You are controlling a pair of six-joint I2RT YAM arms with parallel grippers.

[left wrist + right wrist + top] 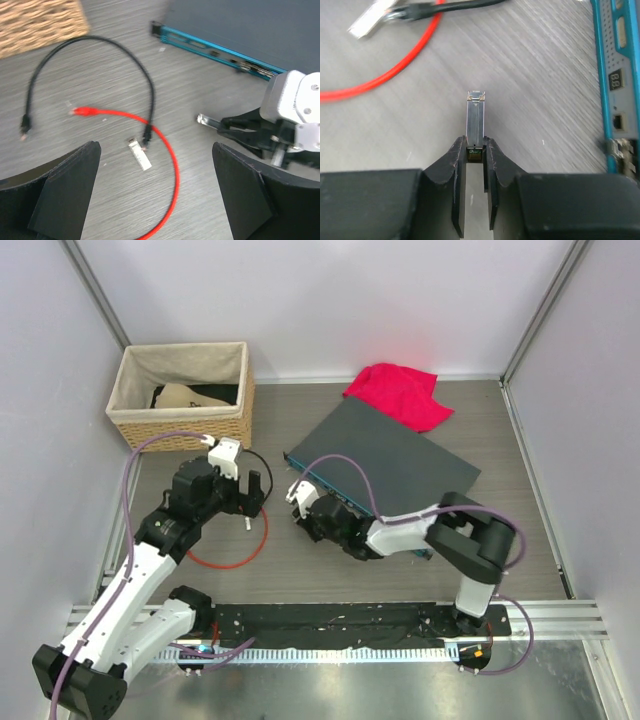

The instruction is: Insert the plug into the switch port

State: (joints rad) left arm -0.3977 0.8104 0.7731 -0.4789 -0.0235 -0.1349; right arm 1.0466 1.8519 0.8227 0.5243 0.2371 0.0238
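Observation:
A slim silver plug [475, 117] sticks out forward from my right gripper [475, 146], whose fingertips are shut on its rear end. It hangs just above the wood table, left of the switch's teal front face [615, 75], where a small switch port [618, 121] shows. From above, the right gripper [300, 502] sits just in front of the teal edge [322, 480] of the dark-grey switch [390, 455]. My left gripper [155, 195] is open with nothing between its fingers, over the cables; it also shows from above [255, 490].
A red cable [167, 150] loops on the table beside a black cable [100, 44], with a second silver module [139, 153] at the black cable's end. A woven basket [180, 395] stands back left. A red cloth [400, 392] lies behind the switch.

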